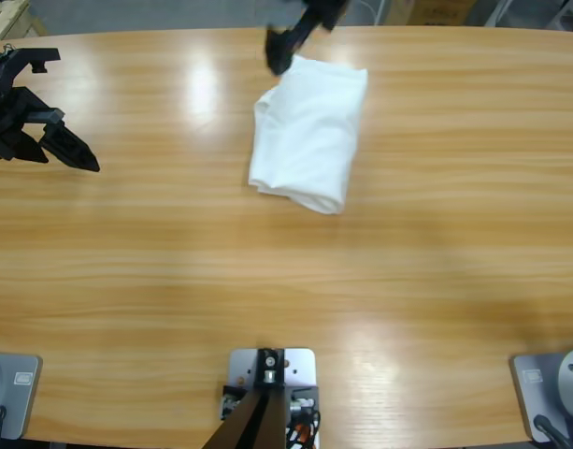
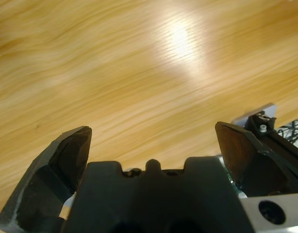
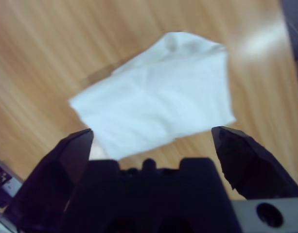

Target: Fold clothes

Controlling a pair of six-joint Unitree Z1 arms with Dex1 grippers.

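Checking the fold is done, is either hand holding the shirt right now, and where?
Nothing is held. The right hand is open above the folded T-shirt; the left hand is open over bare table.

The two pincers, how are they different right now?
The left pincer sits at the table's side edge, over bare wood; the right pincer is at the far edge, right by the folded white T-shirt. The left wrist view shows only wood ahead; the right wrist view looks at the T-shirt. Both are black, open, and holding nothing.
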